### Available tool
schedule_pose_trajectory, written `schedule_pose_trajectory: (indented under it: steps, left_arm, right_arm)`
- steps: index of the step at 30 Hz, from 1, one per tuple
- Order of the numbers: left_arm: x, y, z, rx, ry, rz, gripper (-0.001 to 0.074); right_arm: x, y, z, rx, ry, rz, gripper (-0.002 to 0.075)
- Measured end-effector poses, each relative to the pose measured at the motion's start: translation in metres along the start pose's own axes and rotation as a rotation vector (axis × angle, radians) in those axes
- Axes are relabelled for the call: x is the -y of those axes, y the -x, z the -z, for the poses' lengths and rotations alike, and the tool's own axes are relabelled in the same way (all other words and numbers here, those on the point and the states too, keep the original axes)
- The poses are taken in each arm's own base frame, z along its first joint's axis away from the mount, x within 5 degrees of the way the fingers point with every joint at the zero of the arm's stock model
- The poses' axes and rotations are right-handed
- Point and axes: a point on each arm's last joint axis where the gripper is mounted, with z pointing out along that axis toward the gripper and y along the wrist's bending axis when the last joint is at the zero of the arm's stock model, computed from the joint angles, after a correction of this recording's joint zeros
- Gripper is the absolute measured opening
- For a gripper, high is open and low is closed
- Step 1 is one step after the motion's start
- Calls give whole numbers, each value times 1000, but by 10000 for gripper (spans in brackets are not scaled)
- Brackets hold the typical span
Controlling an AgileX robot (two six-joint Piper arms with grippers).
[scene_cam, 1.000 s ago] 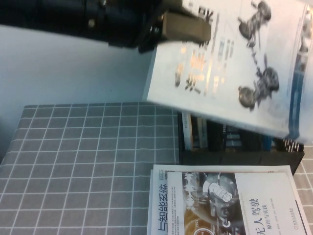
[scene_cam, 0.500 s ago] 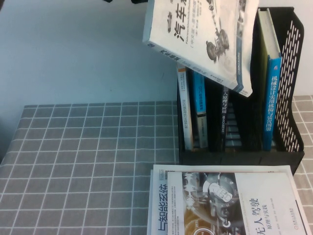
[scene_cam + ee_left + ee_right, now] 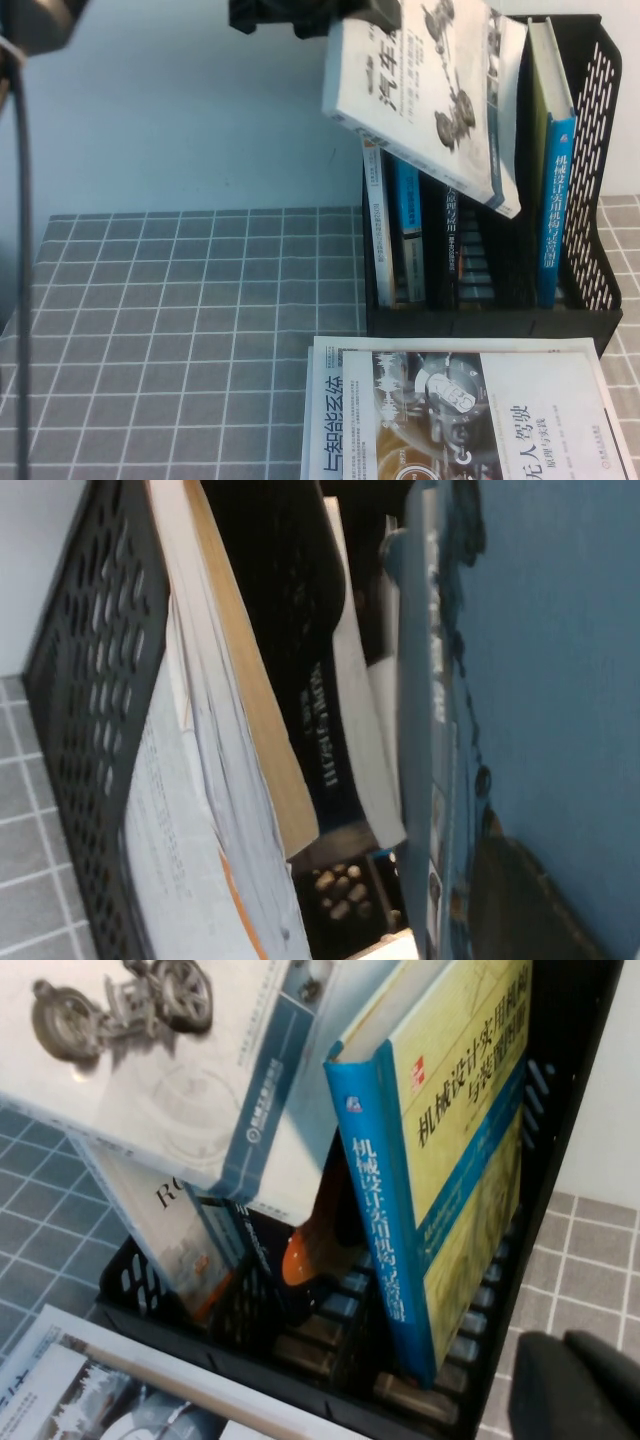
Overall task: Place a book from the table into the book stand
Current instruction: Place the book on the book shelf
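- Since the earlier frame, the held book (image 3: 425, 85) has shifted right and swung steeper, and its lower corner now dips into the top of the book stand (image 3: 590, 330).
- Left gripper (image 3: 315, 15) sits at the top edge of the high view, its fingers pinching the book's upper edge (one dark pad also shows against the blue cover in the left wrist view).
- Right gripper (image 3: 575, 1385) hangs beside the stand's outer wall, holding nothing as far as I can see; its fingers are pressed together.
- Judging progress: pick-up and carry look done, and insertion is only begun, with the book tilted above the standing volumes, among them a blue-spined book (image 3: 555, 200).
- Left to do: straighten it, lower it into the open slot, then let go.
- Another book (image 3: 465, 415) lies flat on the tabletop (image 3: 190, 330) in front of the stand.
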Motion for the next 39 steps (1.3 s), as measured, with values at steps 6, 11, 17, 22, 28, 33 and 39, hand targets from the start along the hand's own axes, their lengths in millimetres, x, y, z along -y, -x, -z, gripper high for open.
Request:
schedule_pose_trajectory:
  steps: [6, 11, 17, 22, 28, 33, 39]
  left_arm:
    - [18, -20, -29, -19, 122, -89, 113]
    - [28, -36, -47, -43, 215, -138, 113]
    - [34, -40, -49, -1, 281, -126, 113]
    - [36, -40, -49, 28, 293, -78, 113]
    - [44, -41, -47, 79, 318, -67, 113]
    - [49, -39, -45, 131, 322, -70, 113]
    - [46, -40, -57, 130, 323, -64, 113]
  right_arm:
    - [-2, -2, 0, -18, 24, -1, -2]
    - [-4, -3, 0, -31, 40, -4, -2]
    - [-6, -3, 0, -30, 66, -19, -2]
    - [-7, -3, 0, -32, 78, -24, -2]
    - [-7, -7, -1, -43, 81, -32, -2]
    - [-7, -7, -2, -41, 82, -36, -2]
    - [-7, -7, -2, -42, 81, -37, -2]
